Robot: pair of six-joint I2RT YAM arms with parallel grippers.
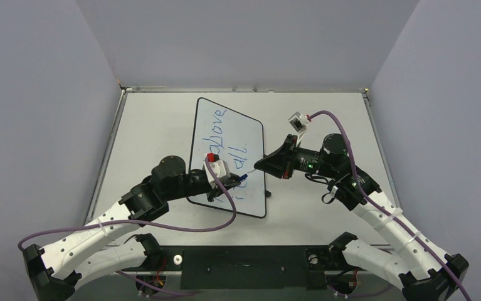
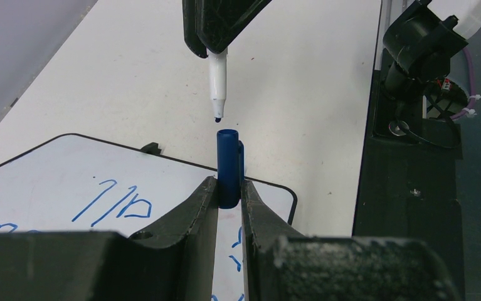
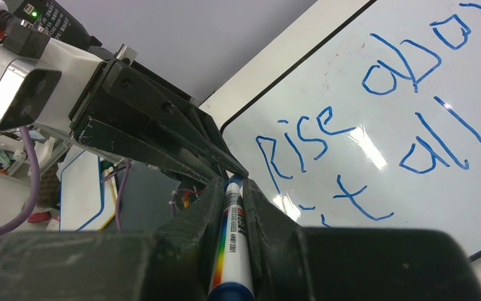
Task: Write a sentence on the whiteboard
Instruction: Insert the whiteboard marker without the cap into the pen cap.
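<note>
The whiteboard [image 1: 254,191] lies on the table between the arms, with the blue sentence [image 1: 224,145] "Rise above it all" in two lines on it. My left gripper [image 2: 229,185] is shut on a blue marker cap [image 2: 228,164], which points its open end sideways over the board. My right gripper [image 3: 232,185] is shut on a white marker [image 3: 231,248]. In the left wrist view the marker [image 2: 217,78] points its tip at the cap's mouth, a small gap apart. The right wrist view shows the sentence [image 3: 375,125] clearly.
The white table [image 1: 325,119] has raised metal edges and grey walls on three sides. A small black foot [image 1: 268,194] sticks out at the board's near right edge. The right arm's black base [image 2: 413,69] stands at the table's edge. Purple cables trail from both wrists.
</note>
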